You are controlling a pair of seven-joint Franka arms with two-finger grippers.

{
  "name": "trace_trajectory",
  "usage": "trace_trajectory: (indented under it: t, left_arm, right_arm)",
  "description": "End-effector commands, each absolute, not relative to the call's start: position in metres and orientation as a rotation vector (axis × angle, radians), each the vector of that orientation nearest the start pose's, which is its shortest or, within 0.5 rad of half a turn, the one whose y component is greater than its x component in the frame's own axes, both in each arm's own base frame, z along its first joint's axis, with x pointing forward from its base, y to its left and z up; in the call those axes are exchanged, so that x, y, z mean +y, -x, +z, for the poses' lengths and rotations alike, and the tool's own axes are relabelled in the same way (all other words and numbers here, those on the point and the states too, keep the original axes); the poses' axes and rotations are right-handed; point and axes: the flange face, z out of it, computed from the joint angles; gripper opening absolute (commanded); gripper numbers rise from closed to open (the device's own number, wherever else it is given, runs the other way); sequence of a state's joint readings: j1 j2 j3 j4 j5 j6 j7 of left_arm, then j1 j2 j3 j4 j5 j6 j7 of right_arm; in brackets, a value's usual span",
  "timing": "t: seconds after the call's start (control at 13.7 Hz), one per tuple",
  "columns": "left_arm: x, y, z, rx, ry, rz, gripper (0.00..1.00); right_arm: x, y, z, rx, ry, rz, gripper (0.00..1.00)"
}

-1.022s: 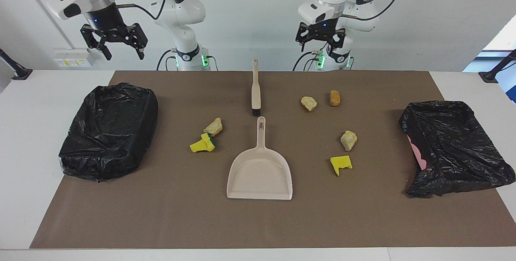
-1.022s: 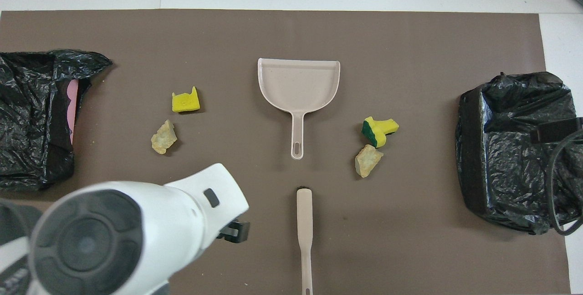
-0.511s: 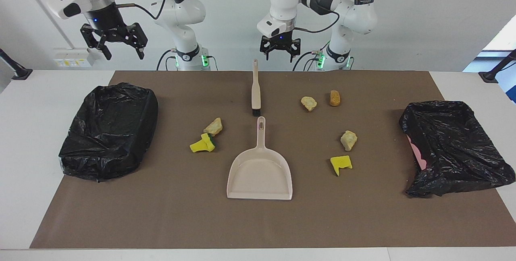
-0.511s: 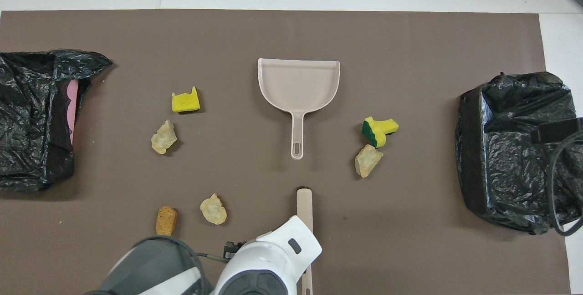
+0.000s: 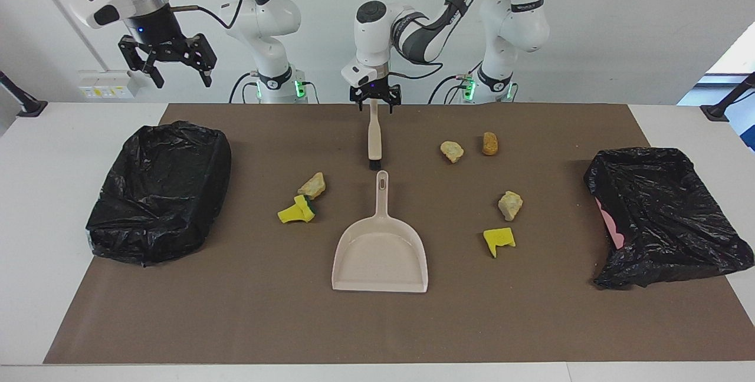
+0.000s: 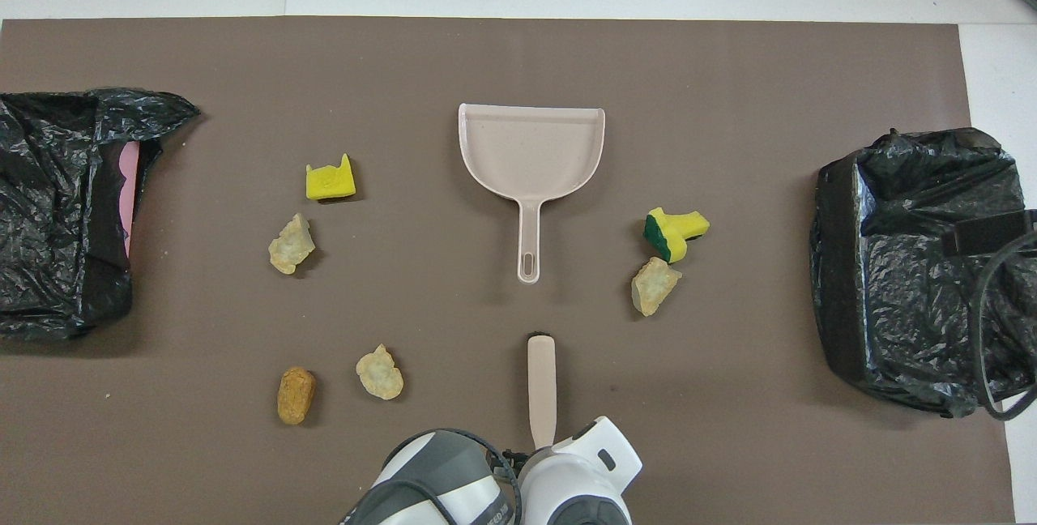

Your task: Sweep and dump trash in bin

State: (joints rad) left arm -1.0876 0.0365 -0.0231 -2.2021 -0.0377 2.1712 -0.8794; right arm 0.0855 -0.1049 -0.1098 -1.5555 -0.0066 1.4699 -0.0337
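Facing view
- Left gripper [image 5: 374, 104]: you see it low over the thin handle end of the brush [image 5: 374, 137], fingers spread wide on either side of the handle, nothing held.
- Brush axis: it runs straight from the robots toward the dustpan [image 5: 380, 252]; the bristle end lies just short of the dustpan handle tip.
- Left arm pose: it reaches sideways from its base toward the table's middle, wrist pointing down.
- Right gripper [image 5: 167, 63]: it waits raised over the table edge near the bin [image 5: 159, 190] at its own end, fingers wide, empty.
- Nearer arm: judge the left arm as the one set to take the brush.
- Trash [image 5: 452, 151]: six scraps lie on the mat, two toward the right arm's end, four toward the left arm's end, none in the dustpan.

Overhead view
- Left gripper: hidden under the wrist; you cannot read the fingers here.
- Brush [image 6: 541, 387]: only the wide part of it shows; the handle end runs under the wrist.
- Dustpan [image 6: 531, 144]: in line with the brush, farther from the robots, mouth facing away from them.
- Trash [image 6: 379, 372]: scattered on both sides of that line.
- Second bin [image 6: 57, 209]: at the left arm's end.
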Motion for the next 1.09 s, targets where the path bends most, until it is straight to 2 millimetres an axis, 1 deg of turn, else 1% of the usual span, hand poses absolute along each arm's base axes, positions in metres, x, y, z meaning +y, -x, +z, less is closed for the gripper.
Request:
trace_trajectory:
  t: [0.0,0.22,0.29,0.36,0.44,0.51,0.58,0.66,0.73,0.88,0.95,1.02]
  left_arm:
    - [-0.475,-0.212,0.348,0.311,3.073,0.117,1.0]
    - [-0.473,-0.208,0.35,0.315,3.052,0.135,0.99]
    - [-0.473,-0.205,0.351,0.304,3.051,0.137,0.94]
    - [-0.475,-0.203,0.351,0.274,3.057,0.132,0.94]
    - [-0.475,-0.204,0.35,0.25,3.061,0.129,0.89]
    - [-0.475,-0.204,0.35,0.252,3.063,0.128,0.88]
    - [-0.475,-0.204,0.35,0.251,3.06,0.132,0.84]
    - [-0.474,-0.204,0.35,0.251,3.052,0.139,0.76]
    - [-0.474,-0.202,0.35,0.253,3.046,0.143,0.66]
    - [-0.471,-0.203,0.349,0.259,3.033,0.155,0.4]
    - [-0.468,-0.204,0.348,0.261,3.016,0.169,0.31]
    - [-0.467,-0.204,0.347,0.262,3.007,0.177,0.26]
  right_arm:
    - [-0.016,-0.504,0.677,-0.012,3.138,-0.04,1.0]
    - [-0.018,-0.504,0.677,-0.007,3.138,-0.042,1.0]
    - [-0.017,-0.504,0.678,-0.009,3.138,-0.045,1.0]
    - [-0.017,-0.504,0.677,-0.012,3.138,-0.042,1.0]
    - [-0.018,-0.504,0.677,-0.012,3.138,-0.04,1.0]
    - [-0.017,-0.504,0.677,-0.014,3.138,-0.038,1.0]
    - [-0.017,-0.504,0.677,-0.014,3.138,-0.035,1.0]
    - [-0.018,-0.503,0.677,-0.012,3.138,-0.033,1.0]
    - [-0.018,-0.502,0.676,-0.012,3.137,-0.028,1.0]
    - [-0.018,-0.502,0.676,-0.009,3.137,-0.033,1.0]
    - [-0.018,-0.502,0.676,-0.009,3.137,-0.035,1.0]
    - [-0.018,-0.502,0.676,-0.007,3.137,-0.035,1.0]
